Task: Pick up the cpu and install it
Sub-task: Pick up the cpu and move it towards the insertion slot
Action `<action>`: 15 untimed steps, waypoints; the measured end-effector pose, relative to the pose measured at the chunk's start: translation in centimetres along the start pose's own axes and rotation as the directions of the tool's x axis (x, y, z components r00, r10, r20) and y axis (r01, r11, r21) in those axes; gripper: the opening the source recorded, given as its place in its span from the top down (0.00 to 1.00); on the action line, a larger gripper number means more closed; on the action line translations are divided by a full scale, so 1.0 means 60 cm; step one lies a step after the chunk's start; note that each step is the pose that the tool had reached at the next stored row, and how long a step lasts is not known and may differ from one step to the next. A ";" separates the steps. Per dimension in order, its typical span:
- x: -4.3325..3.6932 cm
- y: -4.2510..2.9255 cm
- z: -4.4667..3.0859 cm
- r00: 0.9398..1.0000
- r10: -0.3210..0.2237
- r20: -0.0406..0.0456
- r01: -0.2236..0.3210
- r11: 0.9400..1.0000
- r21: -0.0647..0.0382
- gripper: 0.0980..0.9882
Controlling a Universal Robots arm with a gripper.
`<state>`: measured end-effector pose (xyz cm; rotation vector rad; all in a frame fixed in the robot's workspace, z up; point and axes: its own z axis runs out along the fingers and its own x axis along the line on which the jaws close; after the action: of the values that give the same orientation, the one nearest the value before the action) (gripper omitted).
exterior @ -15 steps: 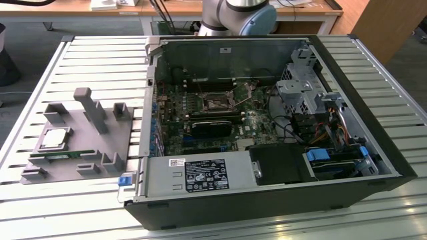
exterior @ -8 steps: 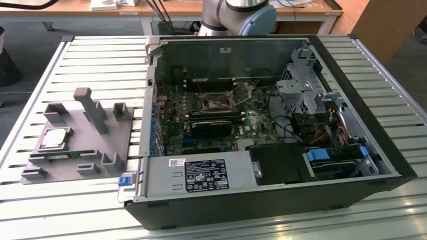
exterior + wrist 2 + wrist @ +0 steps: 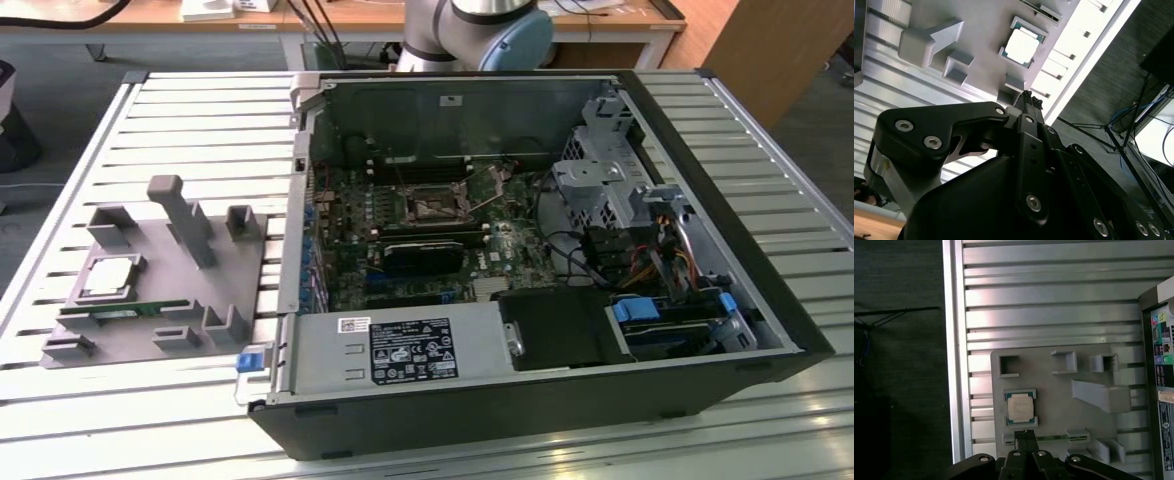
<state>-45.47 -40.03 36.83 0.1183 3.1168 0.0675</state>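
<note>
No text can be read in any of the views. In the exterior view, a large black label (image 3: 411, 352) is carried on the grey power supply (image 3: 324, 352) inside the open computer case (image 3: 534, 410), and a small white sticker (image 3: 352, 323) is set just beside it. Lines of print and symbols are seen on both, but they are too small to be made out. In the first wrist view, a strip of small coloured ports and labels is seen on the case's outer wall, likewise illegible. Whether print stands on the metal top of the cpu (image 3: 1019, 407) cannot be told.
</note>
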 end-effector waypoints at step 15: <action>0.000 -0.003 0.017 1.000 0.000 0.000 0.000 1.000 0.000 0.99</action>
<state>-45.48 -40.17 35.82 0.1184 3.1167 0.0677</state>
